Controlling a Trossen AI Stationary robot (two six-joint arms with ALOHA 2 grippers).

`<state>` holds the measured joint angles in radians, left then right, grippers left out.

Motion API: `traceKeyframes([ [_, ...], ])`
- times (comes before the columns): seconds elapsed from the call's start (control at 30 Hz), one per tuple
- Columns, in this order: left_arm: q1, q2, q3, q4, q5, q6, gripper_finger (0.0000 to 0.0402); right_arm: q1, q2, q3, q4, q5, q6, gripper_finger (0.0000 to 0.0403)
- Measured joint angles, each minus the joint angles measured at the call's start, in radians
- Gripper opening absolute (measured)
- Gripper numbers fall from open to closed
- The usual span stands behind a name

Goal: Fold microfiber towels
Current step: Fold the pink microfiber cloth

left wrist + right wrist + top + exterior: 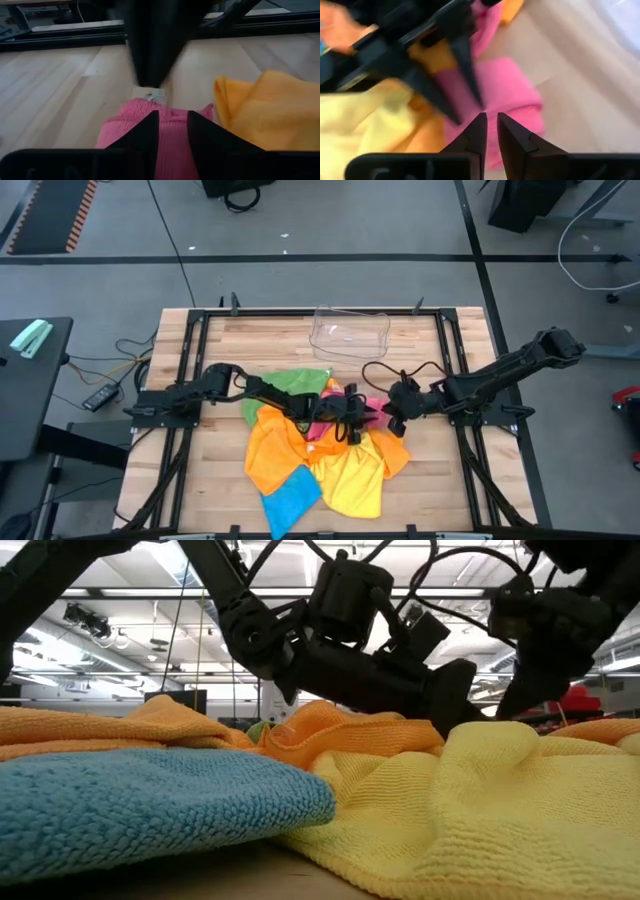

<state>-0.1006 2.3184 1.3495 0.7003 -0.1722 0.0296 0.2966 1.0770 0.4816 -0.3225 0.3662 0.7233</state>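
Note:
The microfiber towels lie in a loose pile at the table's middle: green [300, 382], orange [275, 445], yellow [355, 475], blue [290, 500] and pink [366, 402]. My left gripper [350, 420] reaches in from the left and is part open over the pink towel [165, 140], beside an orange one [270, 110]. My right gripper [490, 125] comes from the right and hovers over the pink towel [515, 85]. Its fingers are shut with a thin slit between them, and I see no cloth in it. In the low view my right gripper's fingertips show above the yellow towel [500, 810]. Whether my left gripper has any cloth between its two fingers, and if so one layer or several, I cannot tell. The fingers come from the table's left, slanting a little downward. The pink towel lies slack on the table and on the pile.
A clear plastic tray [350, 330] stands at the table's far side. Bare wood [215, 470] shows left and right of the pile. The black frame rail [60, 37] borders the table. The two grippers stand close together over the pile.

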Motion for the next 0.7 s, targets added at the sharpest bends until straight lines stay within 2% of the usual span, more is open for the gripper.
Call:
traceKeyframes([
  [0.13,-0.016,0.000,0.000,0.001,0.000,0.003,0.0110,-0.032,0.028,0.000,0.004,0.028,-0.007,0.0079],
  [0.27,-0.032,0.000,0.000,0.003,0.000,0.007,0.0110,-0.101,0.053,0.000,0.017,-0.002,0.011,0.0135],
  [0.37,-0.046,0.000,0.000,-0.003,0.001,0.007,0.0110,-0.160,0.080,0.000,0.054,-0.068,0.036,0.0177],
  [0.47,-0.056,0.000,0.000,-0.025,0.001,0.008,0.0110,-0.207,0.120,0.000,0.123,-0.184,0.045,0.0207],
  [0.7,-0.074,0.000,0.000,-0.096,0.000,0.007,0.0110,-0.269,0.200,0.000,0.104,-0.318,0.139,0.0236],
])
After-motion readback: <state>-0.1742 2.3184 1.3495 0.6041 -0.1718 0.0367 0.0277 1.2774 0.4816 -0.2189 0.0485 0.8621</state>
